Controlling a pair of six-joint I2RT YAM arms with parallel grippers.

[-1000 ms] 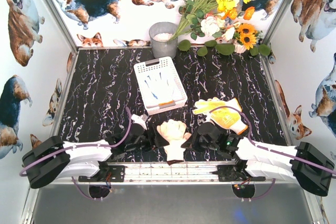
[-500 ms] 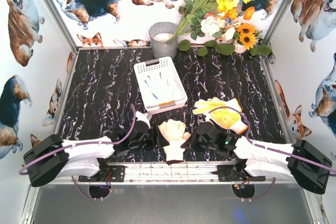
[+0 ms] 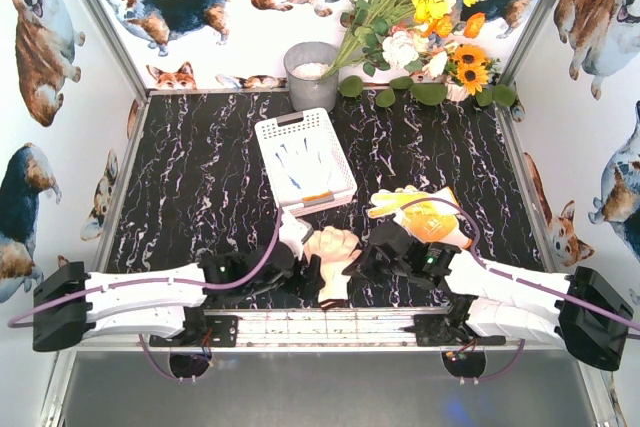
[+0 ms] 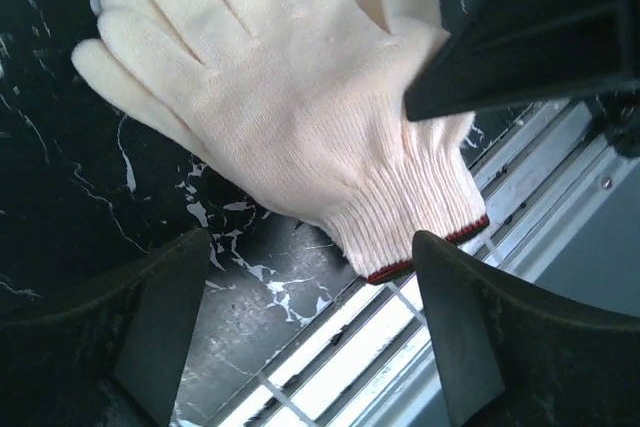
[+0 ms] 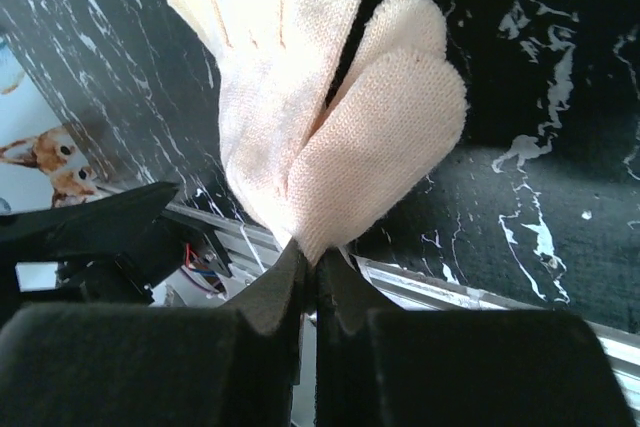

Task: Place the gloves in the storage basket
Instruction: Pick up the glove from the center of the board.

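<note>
A cream glove with a dark red-edged cuff (image 3: 332, 250) lies near the front table edge between both grippers. My right gripper (image 3: 360, 259) is shut on the glove's edge, pinching a fold (image 5: 318, 247) of the glove (image 5: 330, 127). My left gripper (image 3: 303, 269) is open, its jaws standing wide on either side of the cuff (image 4: 420, 247) without touching the glove (image 4: 280, 97). Yellow gloves with orange trim (image 3: 420, 215) lie behind the right arm. The white latticed storage basket (image 3: 266, 147) stands mid-table with blue-and-white gloves (image 3: 303, 162) inside.
A grey round pot (image 3: 311, 75) and a bunch of flowers (image 3: 420, 17) stand at the back. The metal front rail (image 3: 330, 322) runs right below the glove. Corgi-printed walls close in both sides.
The left arm has risen a little and turned, its open jaws at the glove's cuff. The right gripper has stayed nearly in place with the glove's edge, and the glove now looks bunched.
</note>
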